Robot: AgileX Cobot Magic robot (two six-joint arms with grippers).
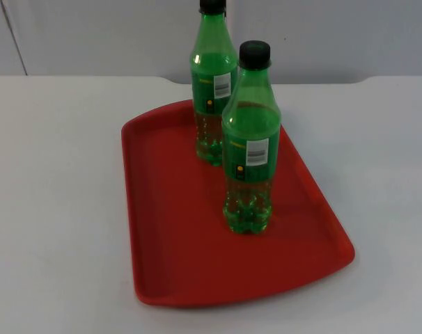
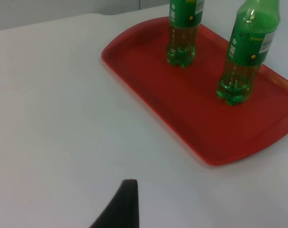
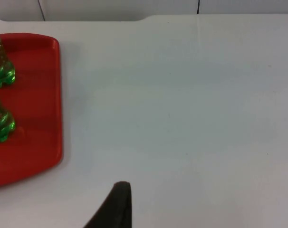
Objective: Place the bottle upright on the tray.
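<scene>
Top view, bottles: two green bottles with black caps stand upright on the red tray [image 1: 162, 229]. The near bottle [image 1: 250, 139] stands around the tray's middle. The far bottle [image 1: 212, 90] stands by the tray's far edge, just behind the near one.
Top view, tray: one tray, lying flat on the white worktop [image 1: 51, 209], turned a little askew.
Top view, open room: bare worktop runs wide on both sides of the tray; the tray's near and left parts are bare red surface.
Left wrist view, bottles: both bottle bases rest on the tray, apart from each other, and their caps fall outside this view.
Left wrist view, pincer: the left pincer [image 2: 119, 209] hangs over bare worktop well apart from the tray; one black fingertip is visible, so I cannot tell its state.
Right wrist view, tray: the tray's edge with two green bases on it.
Right wrist view, pincer: the right pincer [image 3: 113, 206] hangs over bare worktop beside the tray; its state cannot be told either.
</scene>
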